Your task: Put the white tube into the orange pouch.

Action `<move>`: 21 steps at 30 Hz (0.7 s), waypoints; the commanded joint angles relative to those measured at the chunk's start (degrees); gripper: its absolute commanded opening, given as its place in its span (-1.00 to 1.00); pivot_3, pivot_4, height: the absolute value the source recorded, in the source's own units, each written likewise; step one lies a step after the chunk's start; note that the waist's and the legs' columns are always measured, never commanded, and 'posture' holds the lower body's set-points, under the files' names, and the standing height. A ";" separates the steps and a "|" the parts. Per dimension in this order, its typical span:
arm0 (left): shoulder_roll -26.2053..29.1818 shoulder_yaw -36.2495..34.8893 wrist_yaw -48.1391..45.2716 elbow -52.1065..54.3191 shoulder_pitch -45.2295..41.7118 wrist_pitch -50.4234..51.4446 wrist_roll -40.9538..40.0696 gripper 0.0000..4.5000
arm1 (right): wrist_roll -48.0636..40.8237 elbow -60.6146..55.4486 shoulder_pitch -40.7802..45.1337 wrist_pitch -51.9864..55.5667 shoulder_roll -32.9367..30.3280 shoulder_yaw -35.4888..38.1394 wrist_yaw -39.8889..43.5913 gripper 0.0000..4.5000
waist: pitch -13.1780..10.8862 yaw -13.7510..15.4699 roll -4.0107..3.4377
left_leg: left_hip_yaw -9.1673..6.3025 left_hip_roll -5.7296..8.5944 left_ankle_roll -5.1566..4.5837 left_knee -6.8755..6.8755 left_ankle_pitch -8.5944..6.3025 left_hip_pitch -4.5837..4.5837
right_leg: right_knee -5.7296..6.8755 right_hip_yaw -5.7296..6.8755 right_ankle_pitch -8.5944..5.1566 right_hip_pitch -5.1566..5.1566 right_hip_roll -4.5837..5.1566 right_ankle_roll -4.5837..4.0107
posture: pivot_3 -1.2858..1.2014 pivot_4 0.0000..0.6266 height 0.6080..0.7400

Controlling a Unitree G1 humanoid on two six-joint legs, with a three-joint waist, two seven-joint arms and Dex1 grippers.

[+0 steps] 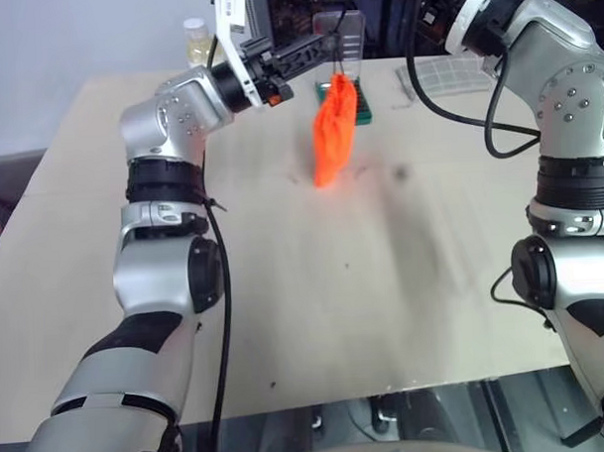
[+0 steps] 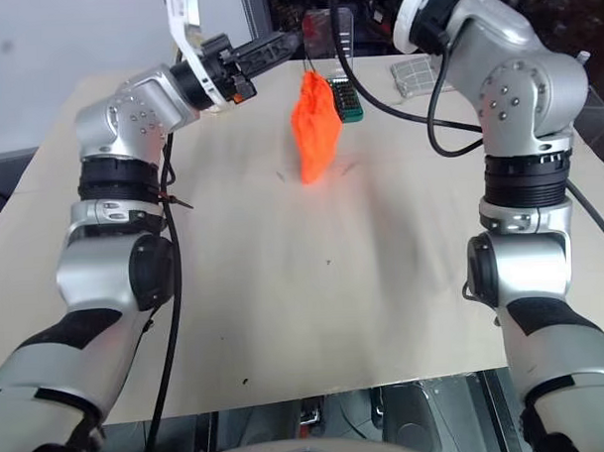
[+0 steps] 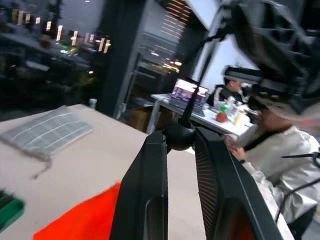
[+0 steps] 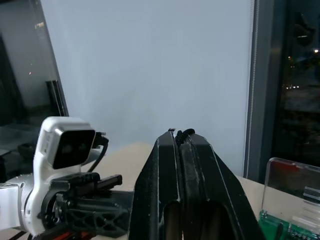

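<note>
One orange pouch hanging above the table — cord pinched in both claws: left claw nearly closed, right claw fully closed (pouch bottom touching the table).

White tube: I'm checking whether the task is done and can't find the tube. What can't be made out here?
- White tube: whether it is inside the orange pouch; the fabric hides the contents in both eye views.
- Pouch mouth, open or drawn shut: too small in the eye views, cut off by the bottom edge in the left wrist view.
- Right gripper: the dark bit at its tips is too small to name in the right wrist view.
</note>
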State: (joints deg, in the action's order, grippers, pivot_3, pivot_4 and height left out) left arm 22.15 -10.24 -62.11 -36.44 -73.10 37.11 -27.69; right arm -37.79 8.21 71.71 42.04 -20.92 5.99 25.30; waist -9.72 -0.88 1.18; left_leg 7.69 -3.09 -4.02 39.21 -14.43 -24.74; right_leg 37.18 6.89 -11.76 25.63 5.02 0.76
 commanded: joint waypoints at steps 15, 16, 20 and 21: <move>5.37 13.92 5.75 -0.86 10.88 -11.97 16.19 -0.89 | 9.63 22.38 17.84 -18.84 -5.84 7.63 -0.60 -1.00 | 0.00 0.23 -0.04 | 0.13 -0.01 0.05 -0.01 0.02 0.02 | 0.22 -0.08 0.00 0.05 0.01 -0.01 | 0.03 -0.52 1.00; 5.49 12.90 7.78 -2.71 9.60 -12.76 16.29 -0.89 | 9.90 23.13 17.66 -19.53 -6.31 7.80 -0.71 -1.00 | -0.01 0.25 -0.04 | 0.13 0.01 0.05 -0.01 0.02 0.02 | 0.19 -0.07 0.00 0.05 0.04 -0.01 | 0.03 -0.52 1.00; 7.44 9.17 16.69 -9.68 1.84 -19.97 17.53 -0.89 | 10.48 20.81 14.12 -19.55 -8.56 8.17 -0.79 -1.00 | -0.03 0.00 -0.03 | 0.10 0.01 0.05 -0.02 0.02 0.01 | 0.10 -0.08 0.00 0.06 0.04 -0.01 | 0.03 -0.52 1.00; 7.80 9.00 17.40 -10.62 0.54 -21.47 17.76 -0.89 | 10.24 19.48 12.97 -19.03 -9.02 8.41 -0.94 -1.00 | -0.03 0.00 -0.04 | 0.09 0.00 0.05 -0.04 0.02 -0.01 | 0.11 -0.05 0.00 0.07 0.02 -0.01 | 0.03 -0.52 1.00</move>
State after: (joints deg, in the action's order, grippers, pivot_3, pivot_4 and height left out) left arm 26.94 0.48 -48.30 -43.50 -71.87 17.85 -12.82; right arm -27.27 34.71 82.37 27.72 -24.83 7.70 25.90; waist -9.75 -0.88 1.14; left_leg 7.78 -3.11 -3.97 39.13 -14.41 -24.76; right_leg 37.32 6.85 -11.75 25.70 5.02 0.75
